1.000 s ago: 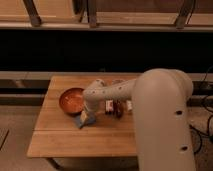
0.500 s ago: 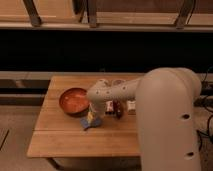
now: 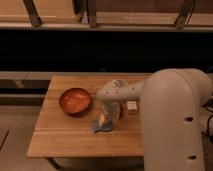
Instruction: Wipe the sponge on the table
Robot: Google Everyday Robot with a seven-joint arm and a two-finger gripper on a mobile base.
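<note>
Camera view has the big cream-coloured robot arm [image 3: 175, 120] filling the right side and reaching left over the small rectangular light wooden plank surface [image 3: 65, 142]. A round orange-red bowl [image 3: 75, 100] sits on its left half. The gripper [image 3: 107, 120] points down near the middle, just right of the bowl, clamped tight on the small flat light-blue sponge [image 3: 100, 127] with a yellowish side, which is pressed onto the planks. A tiny whitish block [image 3: 131, 105] sits nearby.

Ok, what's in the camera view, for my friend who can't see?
The closed tool of a white robot arm presses a small light-blue sponge with a yellowish side onto a light wooden plank table. A round orange-red bowl sits apart from it on the table.
</note>
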